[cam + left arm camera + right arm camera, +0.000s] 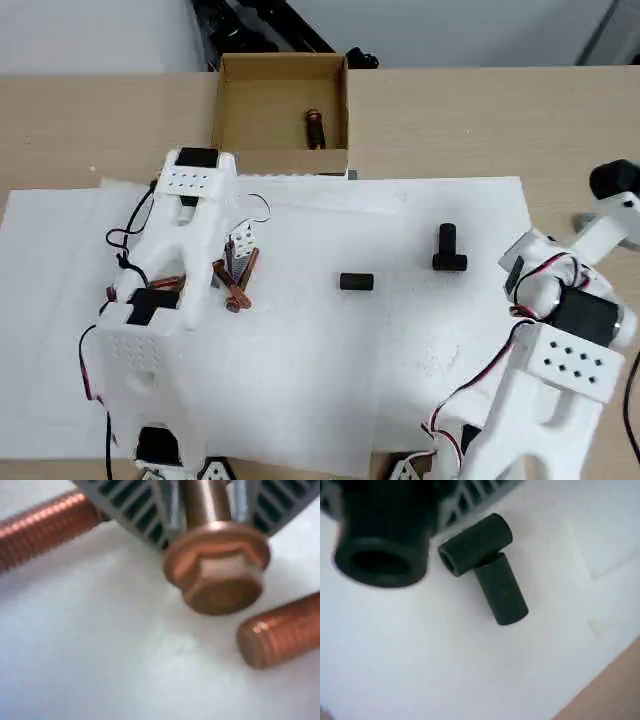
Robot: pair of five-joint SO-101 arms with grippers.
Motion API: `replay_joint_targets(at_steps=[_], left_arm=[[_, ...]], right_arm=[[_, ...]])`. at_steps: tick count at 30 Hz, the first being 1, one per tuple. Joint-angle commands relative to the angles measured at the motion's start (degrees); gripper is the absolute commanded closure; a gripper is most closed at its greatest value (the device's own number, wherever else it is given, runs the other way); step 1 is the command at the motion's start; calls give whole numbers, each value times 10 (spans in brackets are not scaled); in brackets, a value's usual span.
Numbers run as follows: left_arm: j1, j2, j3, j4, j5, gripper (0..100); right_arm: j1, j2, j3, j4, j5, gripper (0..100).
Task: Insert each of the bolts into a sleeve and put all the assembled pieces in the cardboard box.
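where the wooden table [60, 120] runs under everything, a white sheet [330, 400] covers most of its near part. the left arm [160, 330] stands on the sheet's left side and the right arm [560, 390] at its right corner. the cardboard box [226, 110] sits on bare table just beyond the sheet's far edge, open at the top. one assembled piece [315, 130], a bolt in a dark sleeve, lies inside, nearer its right wall. the left gripper [237, 262] is low over the sheet in front of the box. its ribbed jaws pinch the held bolt [215, 570] by the shank, and the flanged hex head sticks out beyond them. the first loose bolt [45, 525] and the second loose bolt [280, 630] lie on the sheet on either side of it, near the head but apart from it. the right gripper [517, 272] is at the sheet's right edge, clamped on the gripped sleeve [380, 555], whose open bore faces the wrist camera. near it a pair of sleeves [448, 250] lie touching in a t shape. the lone sleeve [356, 282] lies on its side between the two grippers, well apart from both.
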Motion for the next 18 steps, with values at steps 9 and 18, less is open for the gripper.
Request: replay_joint_targets(at_steps=[9, 18], left_arm=[[-26, -98, -73, 16, -32, 995], [25, -247, -76, 15, -90, 995]], right_arm=[[-8, -20, -17, 0, -3, 995], [-46, -23, -20, 0, 25, 995]])
